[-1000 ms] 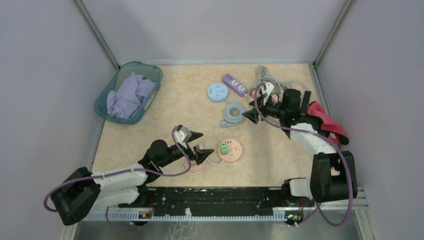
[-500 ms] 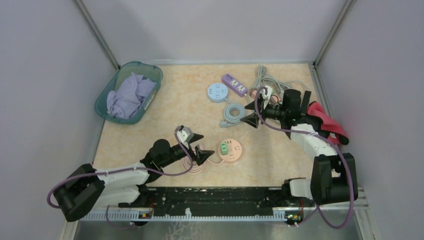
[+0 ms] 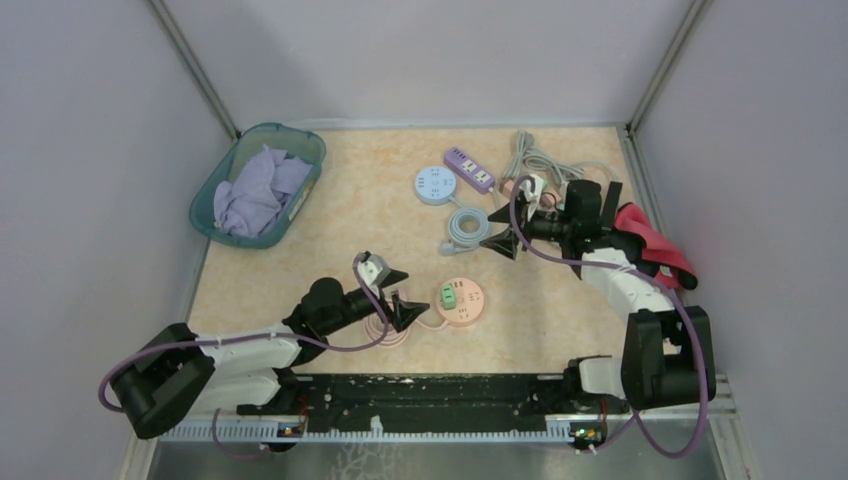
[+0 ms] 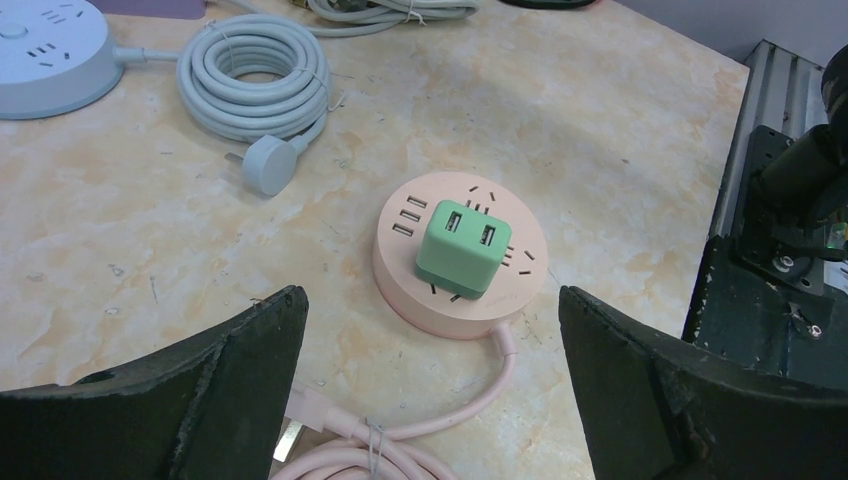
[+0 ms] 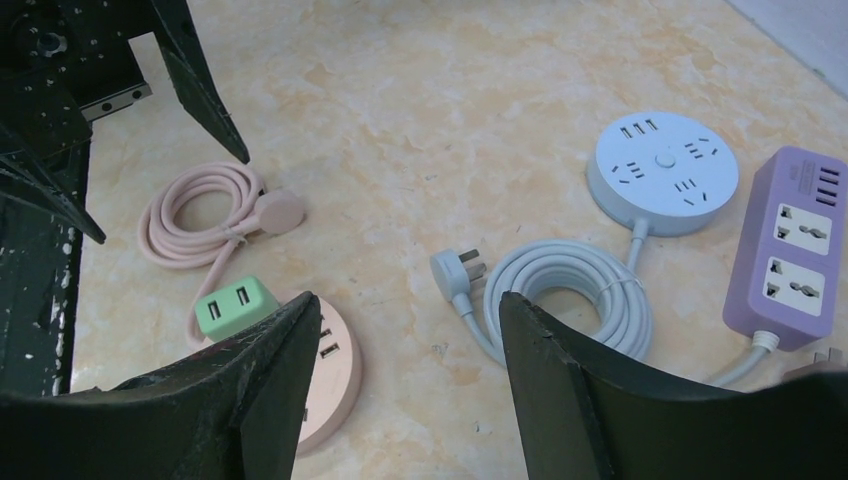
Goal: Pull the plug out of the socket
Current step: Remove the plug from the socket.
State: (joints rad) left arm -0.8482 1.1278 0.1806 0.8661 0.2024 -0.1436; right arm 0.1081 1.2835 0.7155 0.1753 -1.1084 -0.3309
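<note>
left gripper closes in on green plug, socket left unbraced

the left gripper has sunk a shade toward its target over the past second, while the right gripper has dipped slightly toward it. the left jaws stand fully wide and empty. the green usb plug sits dead ahead of them, centred on the gap but still just beyond the fingertips, seated upright in the round pink socket. the right jaws are about half spread, holding nothing, with the socket well apart, below and to their left in the wrist view. the likely trouble is that nothing pins the socket, so a pull on the plug may simply lift the whole puck off the table. jaws this wide could also pinch the socket's rim along with the plug. the pink cable, looped just under the left fingers, may snag as they advance.
</note>
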